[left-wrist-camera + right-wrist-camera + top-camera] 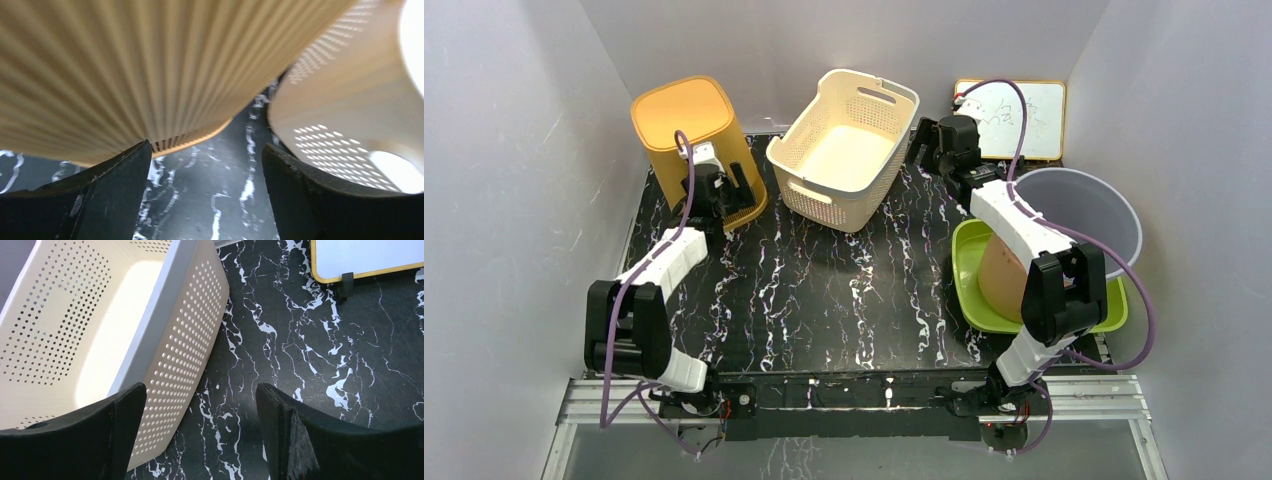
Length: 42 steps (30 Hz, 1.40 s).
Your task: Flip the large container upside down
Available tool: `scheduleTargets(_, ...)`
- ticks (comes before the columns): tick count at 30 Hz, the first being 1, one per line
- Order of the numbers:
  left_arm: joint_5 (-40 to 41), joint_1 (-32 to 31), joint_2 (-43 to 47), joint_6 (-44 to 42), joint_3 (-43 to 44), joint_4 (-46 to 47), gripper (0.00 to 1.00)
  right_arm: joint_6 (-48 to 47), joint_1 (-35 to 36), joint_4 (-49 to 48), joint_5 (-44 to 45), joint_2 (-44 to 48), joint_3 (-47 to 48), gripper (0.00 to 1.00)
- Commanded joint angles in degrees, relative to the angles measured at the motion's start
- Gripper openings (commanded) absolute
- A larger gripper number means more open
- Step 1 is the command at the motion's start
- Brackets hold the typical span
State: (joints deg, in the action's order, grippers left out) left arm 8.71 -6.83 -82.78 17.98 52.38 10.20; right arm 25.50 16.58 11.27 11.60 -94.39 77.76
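Cream basket, just beside right hand, fingers apart

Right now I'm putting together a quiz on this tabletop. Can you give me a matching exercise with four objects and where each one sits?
Things:
1. yellow ribbed bin
2. cream perforated basket
3. whiteboard
4. grey bucket

Places:
A. far right corner, against the back wall
B. middle of the far edge
C. right side, in the green tray
D. far left, at the left gripper

Pairs: 1-D, 2-B, 3-A, 4-C
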Motion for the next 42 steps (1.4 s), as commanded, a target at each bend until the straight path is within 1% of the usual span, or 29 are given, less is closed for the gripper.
scheduleTargets(1,8.1,3.9,-1.8,-2.6,0.8,3.4,0.8,-1.2,-0.7,-3.8,-2.0,-1.0,0.4,0.79)
scheduleTargets(11,3.2,12.1,-9.2,-8.3,7.5,5.6,0.81,-2.1,-1.6,-3.9,-3.3,-1.7,0.9,0.79)
scheduleTargets(17,1.8,15.0,-12.1,-10.5,11.8,4.9,0.83,-2.7,-1.6,-3.8,-3.4,-1.4,0.8,0.79)
scheduleTargets(20,-0.4,15.3,-12.7,-11.9,13.3,3.3,0.84,-3.3,-1.8,-3.4,-3.1,-1.5,1.0,0.8)
scheduleTargets(24,-3.3,15.3,-12.3,-11.2,15.6,-2.8,0.85,-3.8,-1.8,-2.2,-2.5,-1.4,1.6,0.81)
scheduleTargets(28,-5.5,15.3,-9.8,-8.5,17.4,-11.1,0.87,-4.1,-1.7,-1.4,-3.5,-0.9,1.7,0.82)
scheduleTargets(30,-8.5,15.1,-5.8,-7.2,16.3,-13.4,0.87,-4.0,-1.8,-1.2,-3.7,-0.2,1.4,0.82)
scheduleTargets(34,-14.7,14.7,3.5,-4.7,11.2,-14.8,0.86,-4.0,-1.7,-0.5,-3.8,0.8,1.1,0.82)
scheduleTargets(37,-22.1,13.8,8.5,-3.0,8.3,-16.2,0.84,-4.5,-1.6,-0.5,-5.9,0.9,2.2,0.85)
scheduleTargets(40,-25.1,12.4,10.7,-2.6,6.6,-19.1,0.84,-6.0,-0.1,0.4,-5.8,0.8,5.3,0.83)
scheduleTargets(42,-25.3,12.2,12.1,-2.7,5.6,-21.0,0.84,-7.8,1.6,1.6,-5.2,0.6,7.7,0.83)
